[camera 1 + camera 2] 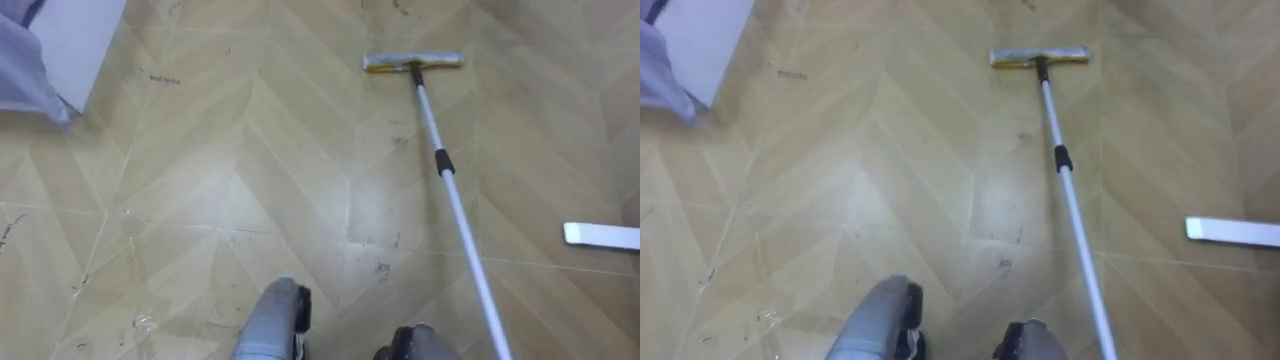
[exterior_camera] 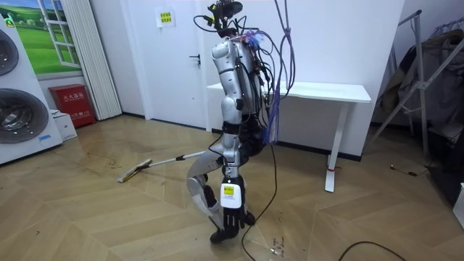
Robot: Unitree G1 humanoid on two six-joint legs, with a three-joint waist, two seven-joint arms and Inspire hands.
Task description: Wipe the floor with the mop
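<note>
the mop (image 1: 444, 163) looks light and stiff, best gripped high at its near pole end (image 1: 488, 300), while the left hand (image 2: 230, 210) hangs empty, fingers relaxed.

In the room view the robot stands on both legs with its knees bent and its front turned toward nine o'clock. Its left arm, the one nearer the camera, hangs almost straight down along the torso toward six o'clock, the elbow barely bent. The left hand (image 2: 233, 209) sits low beside the thigh, its back toward the camera, its dark fingers (image 2: 241, 217) relaxed and pointing down.
</note>
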